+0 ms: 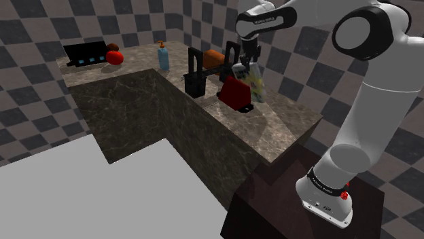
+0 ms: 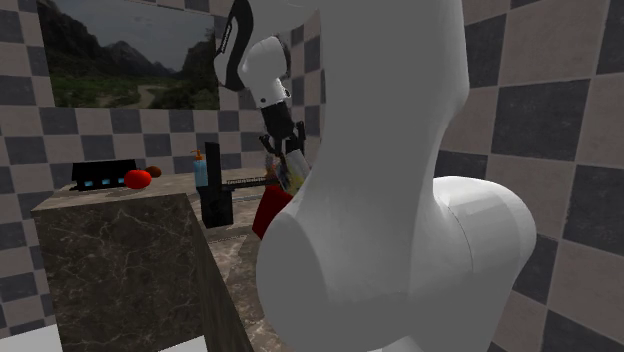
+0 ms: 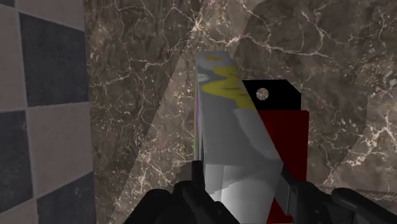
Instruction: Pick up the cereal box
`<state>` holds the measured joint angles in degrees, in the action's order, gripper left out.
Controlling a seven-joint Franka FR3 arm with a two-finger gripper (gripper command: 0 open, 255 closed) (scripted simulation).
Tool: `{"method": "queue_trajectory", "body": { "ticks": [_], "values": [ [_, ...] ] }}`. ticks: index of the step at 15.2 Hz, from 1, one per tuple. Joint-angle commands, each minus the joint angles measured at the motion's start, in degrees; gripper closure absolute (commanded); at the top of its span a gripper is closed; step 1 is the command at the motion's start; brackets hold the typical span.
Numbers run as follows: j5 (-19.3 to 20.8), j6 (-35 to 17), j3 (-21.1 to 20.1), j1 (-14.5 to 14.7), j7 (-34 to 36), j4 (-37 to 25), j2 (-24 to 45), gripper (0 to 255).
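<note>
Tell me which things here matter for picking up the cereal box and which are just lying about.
Job: black two-finger hand; pale grey cereal box with yellow print, clasped in it.
Lying about: red object with black base; black rack; blue pump bottle; round red object.

Pale grey cereal box [image 3: 229, 140] with yellow print, clasped between the jaws over the tabletop [image 3: 140, 76], top tilted toward 11 o'clock in the shoulder view.

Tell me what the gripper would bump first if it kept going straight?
The gripper clasps the cereal box, so the box leads. It would probably meet the red-and-black object, or the marble counter beside it; depth is unclear.
</note>
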<state>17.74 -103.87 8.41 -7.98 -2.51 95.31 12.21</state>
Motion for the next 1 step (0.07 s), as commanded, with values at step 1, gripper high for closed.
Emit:
{"method": "queue_trajectory", "body": {
  "ticks": [1],
  "values": [
    [0.0, 0.5, 0.0, 0.1, -0.1, -0.1, -0.5, 255]
  ]
}}
